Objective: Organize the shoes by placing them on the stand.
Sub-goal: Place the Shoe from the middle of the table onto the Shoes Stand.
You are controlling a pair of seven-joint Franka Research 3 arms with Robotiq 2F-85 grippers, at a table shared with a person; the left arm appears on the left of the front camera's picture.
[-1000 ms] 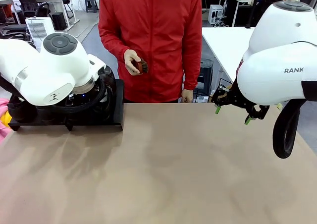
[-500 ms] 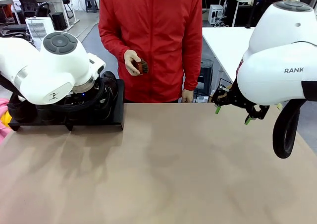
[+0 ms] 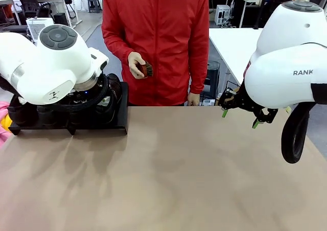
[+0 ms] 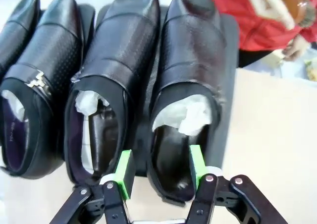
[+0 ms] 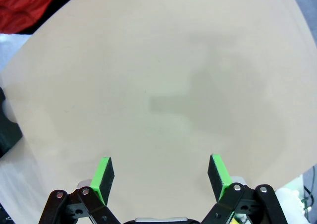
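On the stand [image 4: 228, 45], at the table's ten o'clock corner as you look across from the robot's side, four shoes [image 4: 124, 75] sit side by side with their toes pointing toward twelve o'clock in your left wrist view. The rightmost shoe [image 4: 190, 70] lies next to the stand's edge, white paper stuffed in its opening. Your left gripper [image 4: 161, 167] hangs over that shoe's heel with its jaws parted. One green pad [image 4: 196, 162] is at the shoe's right heel rim; the other [image 4: 124, 167] sits in the gap between this shoe and its neighbour. You cannot tell whether the pads press the leather. From the front you see the left arm's white body covering most of the stand [image 3: 122, 108].

At three o'clock your right gripper [image 3: 239, 117] hovers above the tan table [image 3: 179, 175], jaws spread wide, nothing between them; in its wrist view you see bare tabletop under the pads [image 5: 103, 177].

At twelve o'clock a person in a red jacket [image 3: 158, 37] stands at the far edge, one hand [image 3: 136, 65] holding a small brown brush [image 3: 146, 68].
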